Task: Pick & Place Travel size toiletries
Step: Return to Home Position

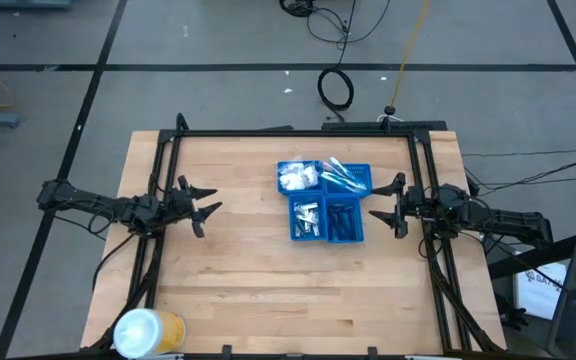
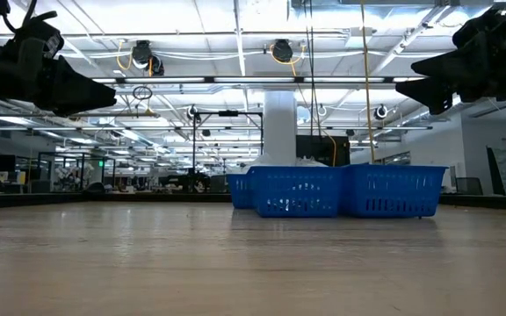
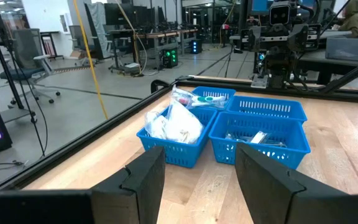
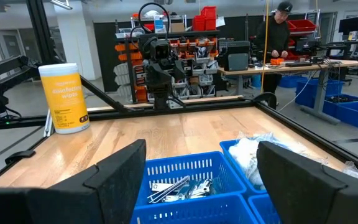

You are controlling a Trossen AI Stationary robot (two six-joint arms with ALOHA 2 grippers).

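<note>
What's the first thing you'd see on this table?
The bright blue basket tray sits right of centre on the table, stuffed with toiletries. On each side an open pincer hangs in the air, the left pincer farther off and the right pincer close by. A white-and-yellow wipes tub stands at a corner on the left arm's side.

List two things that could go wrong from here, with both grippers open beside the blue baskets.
The white packets heap above the rim of the blue baskets, so a bump might spill them. The right gripper hangs open close to the baskets; a careless swing could shove them. The left gripper, also open, waits farther off.
</note>
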